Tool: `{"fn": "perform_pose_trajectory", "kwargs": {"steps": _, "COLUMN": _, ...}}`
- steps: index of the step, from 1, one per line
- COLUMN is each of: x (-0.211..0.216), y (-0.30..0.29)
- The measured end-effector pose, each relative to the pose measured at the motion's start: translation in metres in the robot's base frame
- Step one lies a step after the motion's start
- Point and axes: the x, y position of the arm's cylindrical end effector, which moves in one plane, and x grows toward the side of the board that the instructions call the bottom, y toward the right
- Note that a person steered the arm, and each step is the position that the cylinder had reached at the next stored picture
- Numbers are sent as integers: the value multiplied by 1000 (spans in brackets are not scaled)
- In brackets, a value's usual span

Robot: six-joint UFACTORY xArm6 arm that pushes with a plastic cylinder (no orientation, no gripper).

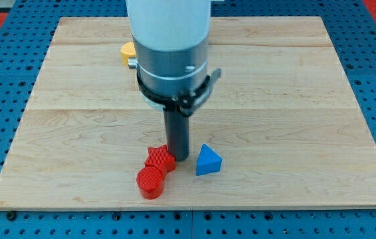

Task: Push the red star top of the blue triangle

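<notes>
Red star [159,158]: on the pale wooden worktop [294,133], near the view's bottom, left of the blue triangle [208,160] and apart from it. My tip [179,157] rests between the two, touching the star's right edge. Red cylinder [151,182]: touching the star's lower left. Yellow block [128,52] (shape unclear, mostly hidden by the arm): near the view's top. Pincer: none fitted, so no state to tell.

My tip [179,158] low on the board, rod upright beneath the arm [169,40].
</notes>
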Motion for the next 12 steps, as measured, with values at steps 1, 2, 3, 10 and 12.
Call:
{"fn": "perform_pose_trajectory", "kwargs": {"steps": 1, "x": 5, "y": 55}}
{"fn": "perform_pose_trajectory", "kwargs": {"steps": 2, "x": 6, "y": 107}}
{"fn": "perform_pose_trajectory", "kwargs": {"steps": 3, "x": 14, "y": 80}}
{"fn": "perform_pose_trajectory", "kwargs": {"steps": 10, "x": 50, "y": -64}}
{"fn": "perform_pose_trajectory", "kwargs": {"steps": 12, "x": -3, "y": -78}}
